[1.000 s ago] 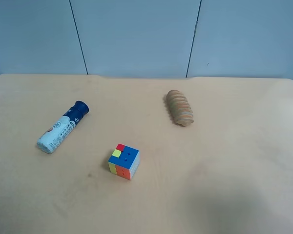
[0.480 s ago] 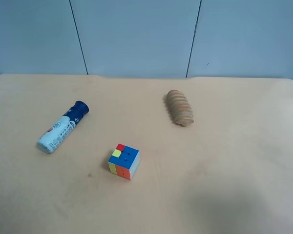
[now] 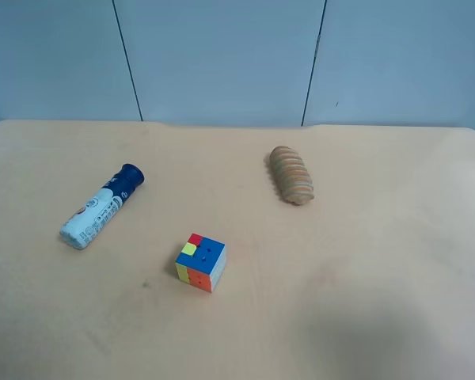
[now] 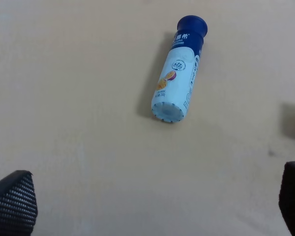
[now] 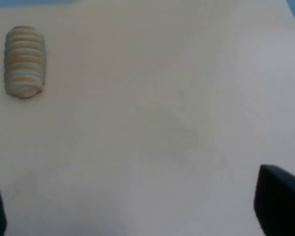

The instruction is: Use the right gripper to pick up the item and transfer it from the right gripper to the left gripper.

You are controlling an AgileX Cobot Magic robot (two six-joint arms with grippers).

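Note:
The item, a slim bottle (image 3: 103, 206) with a dark navy cap and a white printed body, lies on its side at the left of the tan table (image 3: 364, 237) in the exterior high view. It also shows in the left wrist view (image 4: 179, 73), apart from my left gripper (image 4: 152, 206), whose jaws stand wide open and empty. My right gripper (image 5: 137, 211) is open and empty over bare table, and the bottle is out of its view. Neither arm shows in the exterior high view.
A multicoloured puzzle cube (image 3: 200, 262) sits near the table's middle. A ribbed tan wooden oval piece (image 3: 291, 174) lies behind it to the right and also shows in the right wrist view (image 5: 23, 61). A blue-grey wall stands behind the table.

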